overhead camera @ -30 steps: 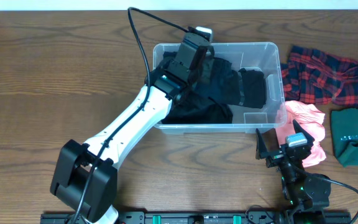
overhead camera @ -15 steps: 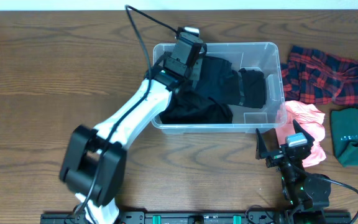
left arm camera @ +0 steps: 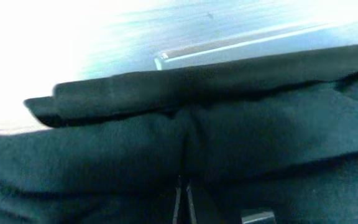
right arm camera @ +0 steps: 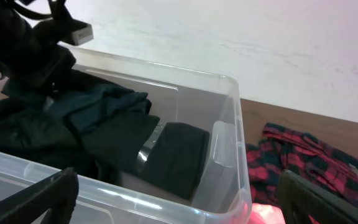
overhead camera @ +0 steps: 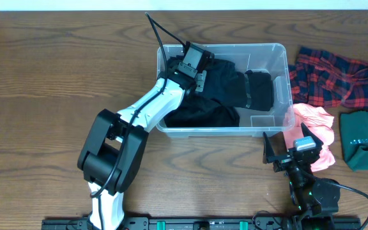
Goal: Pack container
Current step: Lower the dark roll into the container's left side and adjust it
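Observation:
The clear container (overhead camera: 289, 76) stands at the middle back of the table, holding black clothing (overhead camera: 238, 86). My left gripper (overhead camera: 195, 67) reaches into its left half from above. In the left wrist view its fingers (left arm camera: 183, 198) are shut, tips sunk in a crease of the black clothing (left arm camera: 241, 143); whether a fold is pinched does not show. The container's rim (left arm camera: 166, 59) lies just beyond. My right gripper (overhead camera: 289, 148) hangs open before the container's front right corner, nothing between its fingers (right arm camera: 176, 205), facing the container wall (right arm camera: 229, 84) and the black clothing (right arm camera: 173, 152).
A red plaid garment (overhead camera: 337, 76) lies right of the container. A pink cloth (overhead camera: 312, 121) lies under and beside my right gripper. A folded green cloth (overhead camera: 365, 147) sits at the far right edge. The left arm's cable arcs over the container's back left corner.
The left arm has swung and drawn its gripper from the container's far rim down into the black clothing. The right arm has not moved.

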